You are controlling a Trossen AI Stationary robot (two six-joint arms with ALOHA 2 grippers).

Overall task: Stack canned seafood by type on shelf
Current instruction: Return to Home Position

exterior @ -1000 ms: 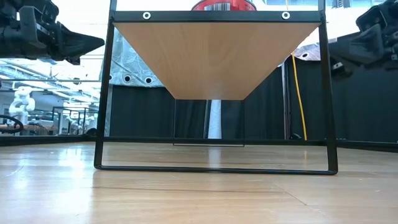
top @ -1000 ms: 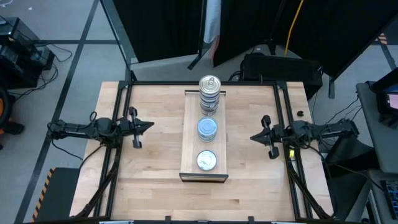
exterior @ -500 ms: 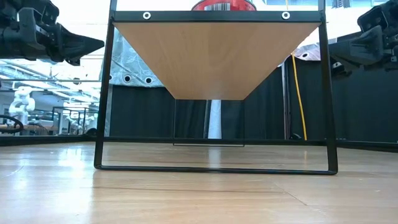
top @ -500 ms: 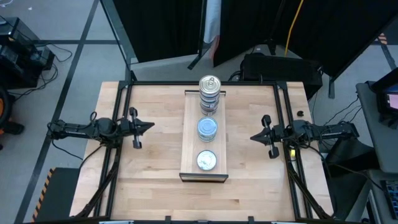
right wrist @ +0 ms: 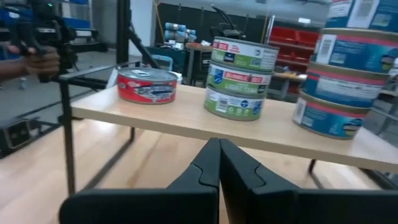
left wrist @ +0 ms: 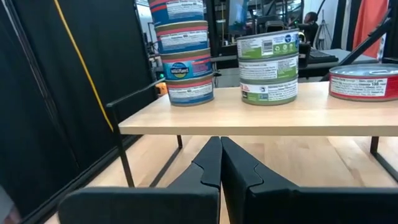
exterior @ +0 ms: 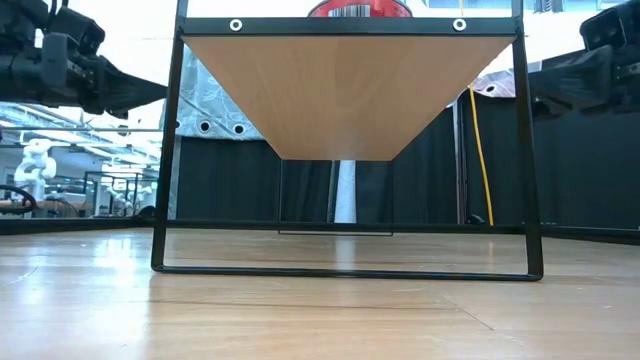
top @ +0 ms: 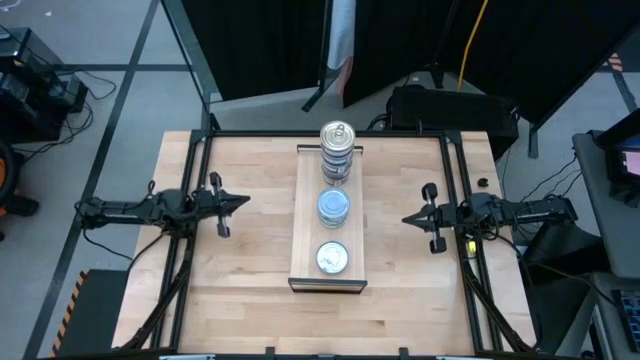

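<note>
red can, green-white stack

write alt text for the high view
Three groups of cans line a narrow wooden shelf on the table: a tall stack, a shorter blue-topped stack, and one white-topped can. The left tool and right tool, both shut, sit clear of it on either side, pointing inward.
</note>
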